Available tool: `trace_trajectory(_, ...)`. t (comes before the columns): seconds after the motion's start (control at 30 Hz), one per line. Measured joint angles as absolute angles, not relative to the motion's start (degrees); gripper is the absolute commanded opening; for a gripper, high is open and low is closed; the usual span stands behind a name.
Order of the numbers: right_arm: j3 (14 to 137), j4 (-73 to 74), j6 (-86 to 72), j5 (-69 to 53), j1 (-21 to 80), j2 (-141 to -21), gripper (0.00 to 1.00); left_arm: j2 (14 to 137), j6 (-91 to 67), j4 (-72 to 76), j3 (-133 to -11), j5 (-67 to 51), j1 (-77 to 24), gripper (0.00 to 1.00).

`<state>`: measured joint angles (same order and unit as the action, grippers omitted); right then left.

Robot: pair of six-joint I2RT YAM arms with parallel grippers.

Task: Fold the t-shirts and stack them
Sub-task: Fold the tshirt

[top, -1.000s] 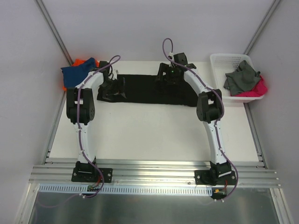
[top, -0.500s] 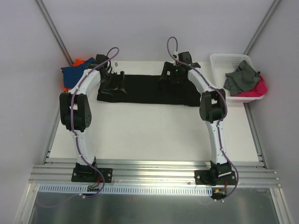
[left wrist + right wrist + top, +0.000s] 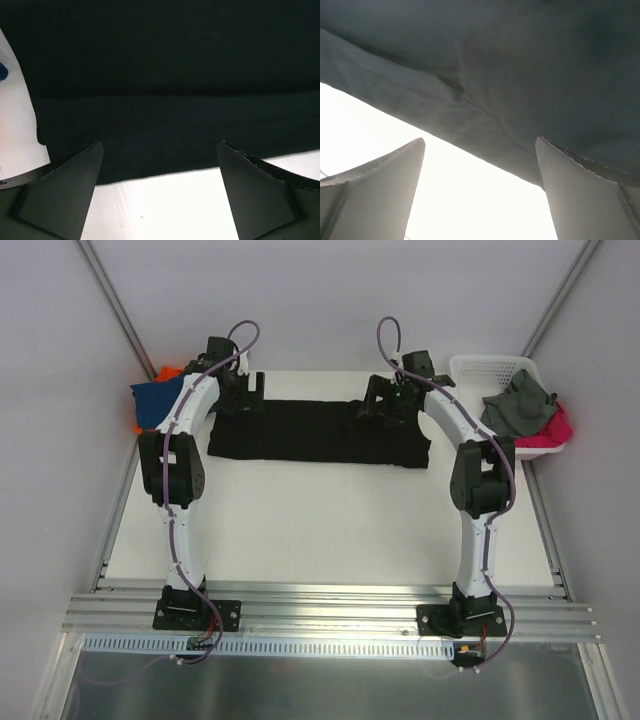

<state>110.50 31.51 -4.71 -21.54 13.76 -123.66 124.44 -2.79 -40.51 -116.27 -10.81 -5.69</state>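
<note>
1. white matte worktop (image 3: 330,530) fills the middle of the top view.
2. plain pale grey walls (image 3: 300,300) at back, left and right.
3. slim metal struts slant up the back corners: left strut (image 3: 113,302), right strut (image 3: 562,298).
4. slotted aluminium rails (image 3: 330,608) span the worktop's near edge; thin metal side rail on the left (image 3: 118,510) and right (image 3: 542,525).
5. white perforated strip (image 3: 330,645) just below the rails, brushed metal surface (image 3: 330,690) under that.
6. light even and diffuse, shadows soft; worktop glares bright in both wrist views.
</note>
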Motion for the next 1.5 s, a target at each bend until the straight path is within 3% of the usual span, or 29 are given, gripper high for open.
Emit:
trace_trajectory(0.37, 110.15, 33.21, -4.23, -21.47, 14.79, -128.35, 0.97, 134.13, -1.83, -40.36, -118.91, -8.34, -5.67, 0.99)
trace_trajectory(1.0, 114.54, 32.97, -3.88, -21.02, 15.35, -135.39, 0.97, 134.74, -2.07, -39.11, -114.89, -8.54, -5.67, 0.98)
trace_trajectory(1.5, 114.96, 33.08, -5.13, -21.89, 14.46, -135.5, 0.97, 119.77, -5.37, -38.72, -91.05, -16.45, -5.58, 0.9)
